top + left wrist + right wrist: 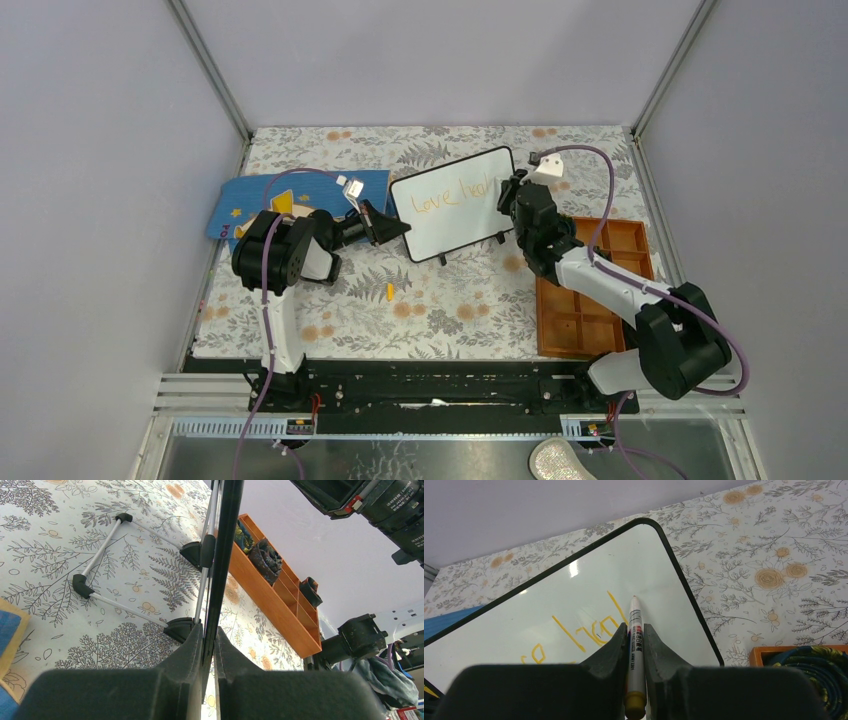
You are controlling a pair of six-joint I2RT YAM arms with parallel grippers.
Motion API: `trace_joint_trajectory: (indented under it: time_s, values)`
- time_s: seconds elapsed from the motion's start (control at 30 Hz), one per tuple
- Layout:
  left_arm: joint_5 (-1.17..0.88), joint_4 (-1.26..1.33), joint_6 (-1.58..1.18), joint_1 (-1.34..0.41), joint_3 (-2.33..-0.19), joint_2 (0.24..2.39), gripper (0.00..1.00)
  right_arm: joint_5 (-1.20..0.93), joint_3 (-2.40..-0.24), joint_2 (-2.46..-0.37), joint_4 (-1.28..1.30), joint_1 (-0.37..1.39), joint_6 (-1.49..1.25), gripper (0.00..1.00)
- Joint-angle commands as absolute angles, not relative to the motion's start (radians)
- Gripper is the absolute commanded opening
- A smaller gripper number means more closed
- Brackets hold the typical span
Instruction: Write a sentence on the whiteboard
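several patterned rolls in orange tray

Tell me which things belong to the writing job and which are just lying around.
In use: whiteboard, orange writing, marker, left gripper on the board's edge, right gripper holding the marker.
Lying about: orange compartment tray, blue mat, small orange piece.

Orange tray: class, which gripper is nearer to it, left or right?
Right. The right gripper, holding a marker, is at the whiteboard's right edge, close to the orange tray. The left gripper clamps the board's left edge, the whole board between it and the tray.
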State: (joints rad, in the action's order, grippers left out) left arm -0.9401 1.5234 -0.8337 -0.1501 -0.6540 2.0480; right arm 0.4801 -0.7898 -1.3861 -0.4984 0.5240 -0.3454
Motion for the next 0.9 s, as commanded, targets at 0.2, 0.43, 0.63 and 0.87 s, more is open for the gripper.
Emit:
trace_joint_trajectory:
  time_s: [0.2,0.43,0.63,0.87]
  values:
    - [-0.962,1.464,-0.836,-0.153,-0.640,2.042,0.00,0.494,-0.860,-1.414,-0.506,0.517,-0.347,0.00]
    - [-0.962,1.465,-0.836,-0.153,-0.640,2.042,0.00,0.451,-0.882,-1.439,-0.484,0.516,-0.351,0.00]
    - [-0.960,1.465,-0.838,-0.153,-0.641,2.042,0.00,0.420,-0.884,-1.445,-0.473,0.517,-0.360,0.00]
    - [-0.959,1.464,-0.838,-0.153,-0.640,2.042,0.00,0.416,-0.867,-1.430,-0.442,0.517,-0.360,0.00]
